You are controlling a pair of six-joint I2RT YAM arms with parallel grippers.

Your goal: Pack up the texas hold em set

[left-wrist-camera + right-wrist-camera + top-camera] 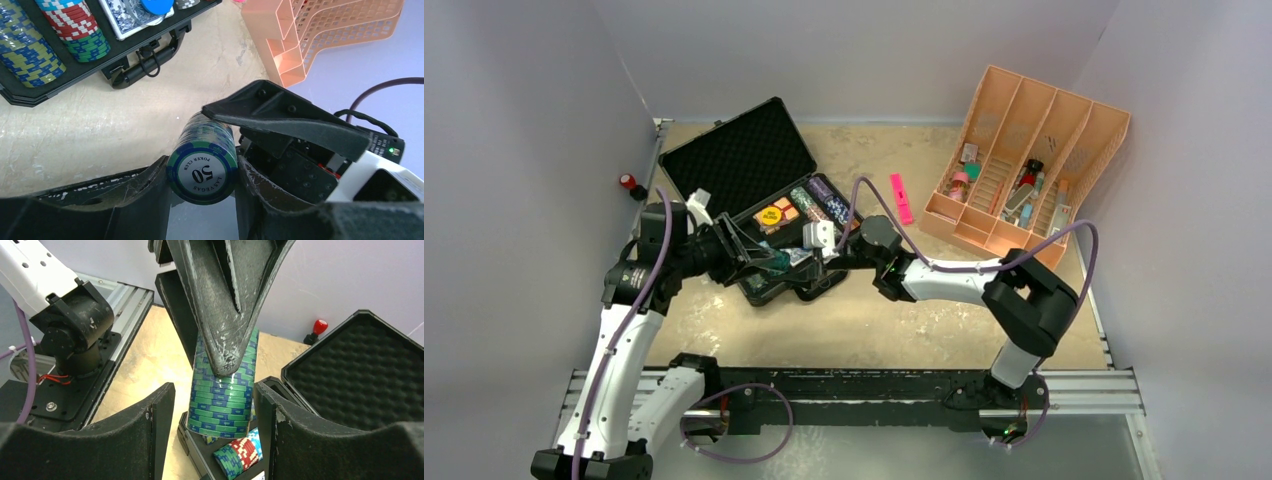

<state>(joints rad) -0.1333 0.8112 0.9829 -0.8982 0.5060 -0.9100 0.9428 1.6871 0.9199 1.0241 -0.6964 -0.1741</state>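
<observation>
Snugly, left jaws grip chip stack (202,172); right jaws straddle it.

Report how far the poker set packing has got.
Done: several chip stacks and a card deck sit in the case. In hand: the left hand grips a green chip stack. The right hand brackets it, grip unclear, apparently a handover. Left: seat that stack, then shut the open lid.
</observation>
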